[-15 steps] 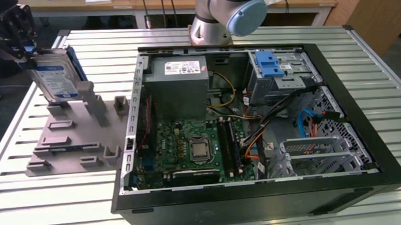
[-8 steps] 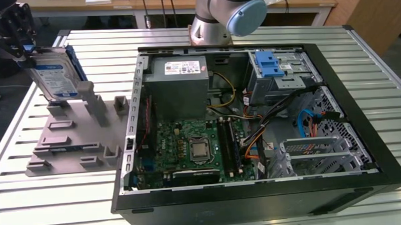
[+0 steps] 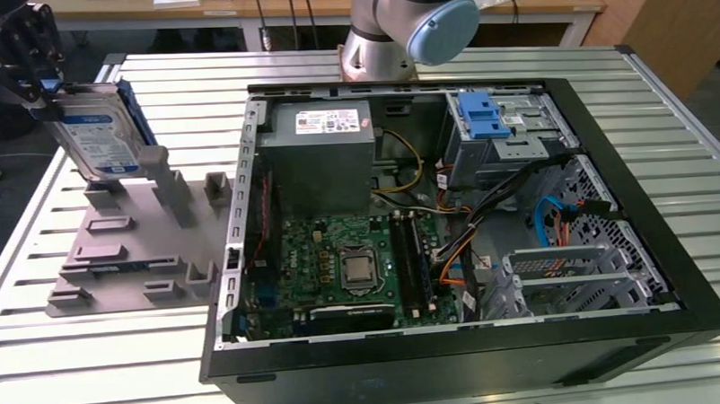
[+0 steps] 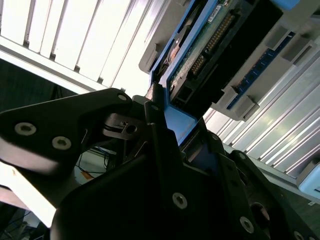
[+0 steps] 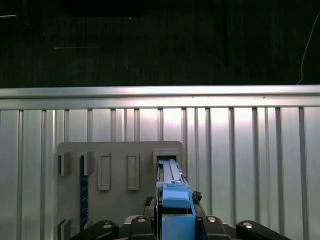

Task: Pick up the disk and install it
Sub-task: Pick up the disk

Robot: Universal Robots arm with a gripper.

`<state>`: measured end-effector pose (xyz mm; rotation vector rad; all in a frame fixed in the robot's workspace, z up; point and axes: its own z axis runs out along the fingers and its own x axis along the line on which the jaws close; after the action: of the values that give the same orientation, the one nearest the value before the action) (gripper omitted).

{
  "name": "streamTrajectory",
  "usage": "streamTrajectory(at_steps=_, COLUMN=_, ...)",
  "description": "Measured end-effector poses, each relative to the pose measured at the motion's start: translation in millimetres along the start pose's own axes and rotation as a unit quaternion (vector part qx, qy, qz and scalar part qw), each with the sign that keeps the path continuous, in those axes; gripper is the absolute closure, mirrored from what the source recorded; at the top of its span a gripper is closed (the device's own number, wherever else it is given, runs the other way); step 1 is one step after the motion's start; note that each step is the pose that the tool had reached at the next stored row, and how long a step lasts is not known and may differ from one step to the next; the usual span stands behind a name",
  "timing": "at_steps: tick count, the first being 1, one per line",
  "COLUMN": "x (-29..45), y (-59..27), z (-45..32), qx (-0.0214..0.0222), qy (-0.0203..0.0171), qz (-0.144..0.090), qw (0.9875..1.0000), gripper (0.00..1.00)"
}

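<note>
Silver in its blue bracket, the disk (image 3: 95,139) stands on edge at the exterior view's left. Your gripper (image 3: 43,92) is clamped on its upper end, and its lower end is at the grey holder (image 3: 122,255), beside the open computer case (image 3: 456,208). In the second wrist view, black fingers (image 4: 155,117) pinch the bracket. In the first wrist view, the disk's edge points down at a holder slot on the slatted table (image 5: 250,150).

Arm (image 3: 385,39): grey base column upright at the far side, with a blue-capped joint on the exterior view's right. Gripper (image 3: 44,87): black, at the exterior view's upper left, pointing downward. In the second wrist view, its fingers (image 4: 156,135) are clamped on the blue-framed end of the disk (image 3: 95,139).
</note>
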<state>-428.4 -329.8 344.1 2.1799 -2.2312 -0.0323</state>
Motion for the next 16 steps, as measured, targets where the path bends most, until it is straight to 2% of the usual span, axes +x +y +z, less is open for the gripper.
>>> streamTrajectory(at_steps=16, x=0.0, y=0.2, z=-6.7, qx=0.0001, qy=-0.0001, qz=0.0, qw=1.0, gripper=0.64)
